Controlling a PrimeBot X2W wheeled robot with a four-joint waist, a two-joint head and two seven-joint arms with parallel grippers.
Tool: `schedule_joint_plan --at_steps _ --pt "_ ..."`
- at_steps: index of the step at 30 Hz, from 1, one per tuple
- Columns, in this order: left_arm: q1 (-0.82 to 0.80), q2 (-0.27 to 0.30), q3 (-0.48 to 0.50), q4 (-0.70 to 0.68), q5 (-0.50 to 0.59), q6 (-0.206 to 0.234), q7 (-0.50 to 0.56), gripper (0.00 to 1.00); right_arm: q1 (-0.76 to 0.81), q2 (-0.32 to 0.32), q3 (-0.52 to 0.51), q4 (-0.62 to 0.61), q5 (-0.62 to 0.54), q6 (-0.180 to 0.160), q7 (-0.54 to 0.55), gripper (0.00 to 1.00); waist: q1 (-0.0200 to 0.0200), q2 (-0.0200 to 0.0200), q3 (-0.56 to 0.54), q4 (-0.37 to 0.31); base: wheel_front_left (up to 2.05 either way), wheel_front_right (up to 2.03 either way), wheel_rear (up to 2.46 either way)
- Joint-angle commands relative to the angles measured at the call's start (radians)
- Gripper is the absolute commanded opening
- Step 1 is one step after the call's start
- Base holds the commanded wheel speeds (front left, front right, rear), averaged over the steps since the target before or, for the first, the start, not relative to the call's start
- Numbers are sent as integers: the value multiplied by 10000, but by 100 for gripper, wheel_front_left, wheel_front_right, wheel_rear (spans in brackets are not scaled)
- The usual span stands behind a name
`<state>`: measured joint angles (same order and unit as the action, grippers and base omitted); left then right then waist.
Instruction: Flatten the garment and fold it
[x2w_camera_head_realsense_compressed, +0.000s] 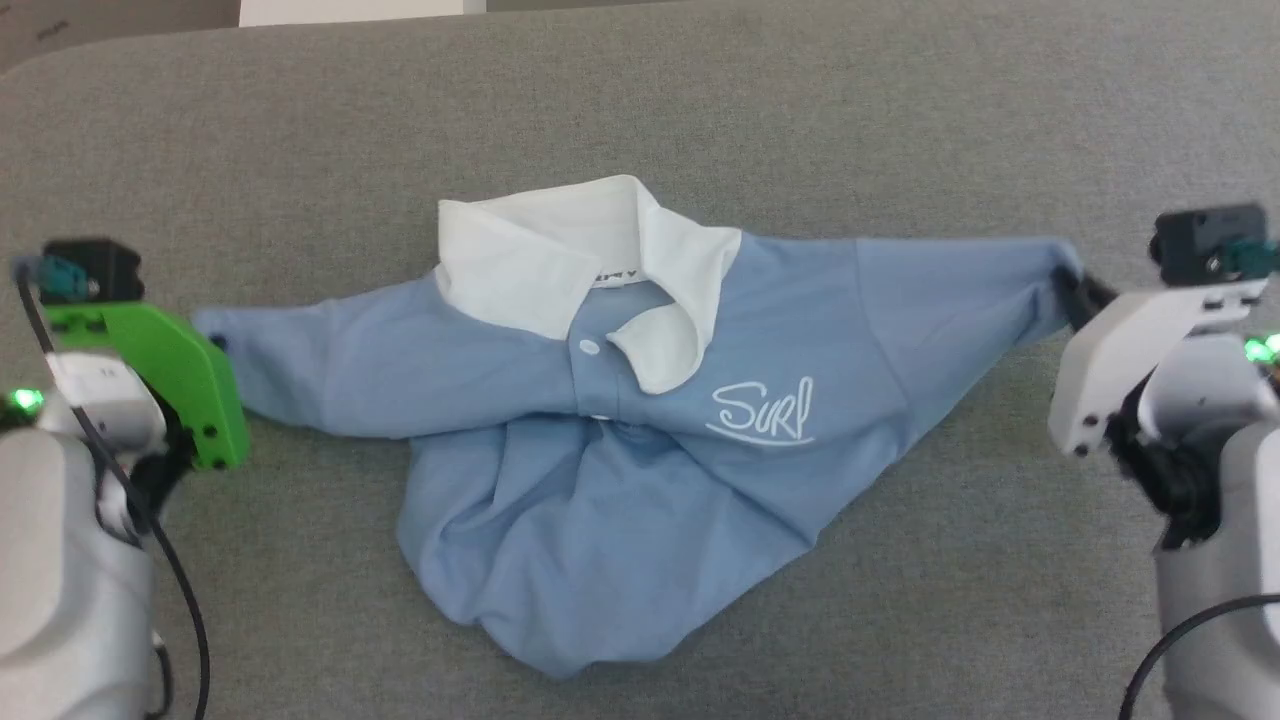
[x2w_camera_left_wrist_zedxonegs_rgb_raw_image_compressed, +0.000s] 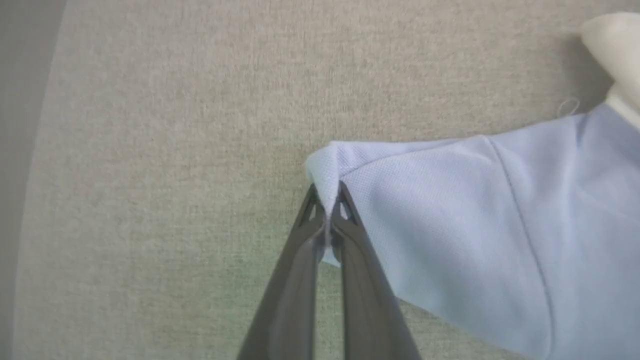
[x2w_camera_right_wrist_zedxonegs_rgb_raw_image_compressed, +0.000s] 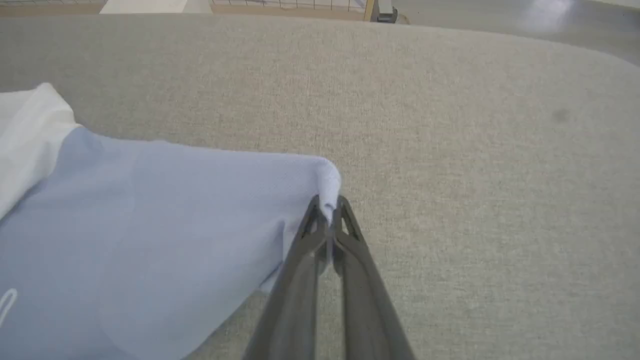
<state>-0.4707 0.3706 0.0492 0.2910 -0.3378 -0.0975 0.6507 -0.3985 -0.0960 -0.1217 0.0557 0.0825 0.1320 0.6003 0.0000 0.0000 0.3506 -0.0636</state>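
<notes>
Light blue short-sleeved polo shirt (x2w_camera_head_realsense_compressed: 620, 500) with a white collar lay mid-frame on the grey fabric surface (x2w_camera_head_realsense_compressed: 300, 130), hem bunched. The left gripper (x2w_camera_left_wrist_zedxonegs_rgb_raw_image_compressed: 327, 212) and right gripper (x2w_camera_right_wrist_zedxonegs_rgb_raw_image_compressed: 328, 215) each clamped a sleeve tip; so thin a bite could slip under harder pulling.

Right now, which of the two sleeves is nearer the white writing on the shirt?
The right sleeve, pinched in the right jaws: the "Surf" logo sits just beside it, while the left sleeve lies past the collar.
</notes>
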Motion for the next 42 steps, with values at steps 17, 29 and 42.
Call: schedule_joint_plan --at_steps 17,29,42 --pt "-4927 1215 -413 -1593 1405 346 -1397 0 -5931 -2657 1426 -132 -128 -13 1100 0 0 0 1397 -103 0 0 0" --pt "-9262 807 -63 -793 1931 1580 -4960 0 -11017 -2252 1177 1404 -1513 -13 -1301 0 0 0 2620 -286 0 0 0" --pt "-10022 666 -72 332 1852 1708 -7003 0 -12638 -1736 272 3182 -2632 -13 -4095 0 0 0 2696 -218 0 0 0"
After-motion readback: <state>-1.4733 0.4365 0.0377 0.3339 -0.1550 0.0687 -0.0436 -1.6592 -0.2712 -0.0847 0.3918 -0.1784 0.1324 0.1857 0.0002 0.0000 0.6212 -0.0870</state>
